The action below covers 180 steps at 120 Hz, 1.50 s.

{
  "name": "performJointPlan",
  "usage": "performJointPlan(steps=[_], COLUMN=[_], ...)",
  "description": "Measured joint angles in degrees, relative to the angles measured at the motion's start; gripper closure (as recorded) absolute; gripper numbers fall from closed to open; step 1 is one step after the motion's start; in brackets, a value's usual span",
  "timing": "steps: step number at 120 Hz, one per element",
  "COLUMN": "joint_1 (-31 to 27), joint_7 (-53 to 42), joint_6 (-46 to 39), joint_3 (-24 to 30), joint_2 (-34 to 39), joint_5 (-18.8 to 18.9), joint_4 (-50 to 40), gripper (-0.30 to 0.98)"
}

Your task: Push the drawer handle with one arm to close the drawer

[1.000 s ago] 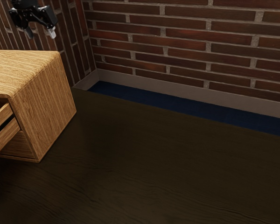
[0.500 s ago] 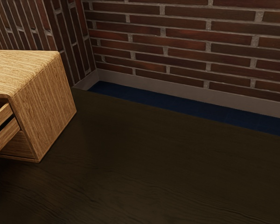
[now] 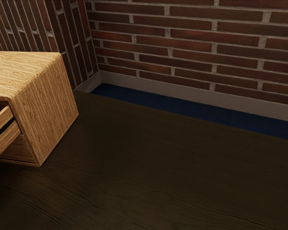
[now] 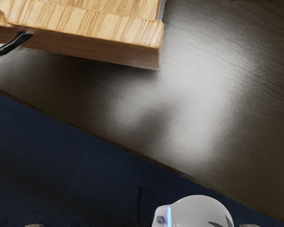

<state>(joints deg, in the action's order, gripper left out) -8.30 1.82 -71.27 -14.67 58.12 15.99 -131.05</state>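
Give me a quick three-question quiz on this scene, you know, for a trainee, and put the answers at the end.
1. True or false: a drawer sticks out of the wooden cabinet.

2. Where does the cabinet stand in the exterior view?
A) toward the exterior view's right
B) in the middle
C) toward the exterior view's left

3. Fill in the colour: beyond the edge of the dark table, the floor is ____.

Key: 1 true; 2 C; 3 blue.
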Motion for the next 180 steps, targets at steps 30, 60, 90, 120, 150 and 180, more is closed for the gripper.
performJointPlan(steps=[30, 60, 90, 120, 150, 180], joint_1=[-13.17, -14.43, -14.42, -14.29, -14.38, -14.42], joint_7=[-2.23, -6.65, -10.26, -13.24, -15.69, -17.33], joint_6=[-6.93, -14.95, -22.65, -28.62, -32.53, -35.13], joint_3=[0.17, -5.63, -8.09, -17.05, -18.47, -18.47], joint_2=[2.03, 1.04, -2.51, -3.49, -3.38, -3.36], joint_5=[0.28, 3.11, 7.13, 13.76, 16.25, 16.64], joint_4=[-7.27, -12.47, -15.24, -17.25, -17.11, -16.81], gripper=[0.46, 0.68, 0.76, 0.78, 0.78, 0.78])
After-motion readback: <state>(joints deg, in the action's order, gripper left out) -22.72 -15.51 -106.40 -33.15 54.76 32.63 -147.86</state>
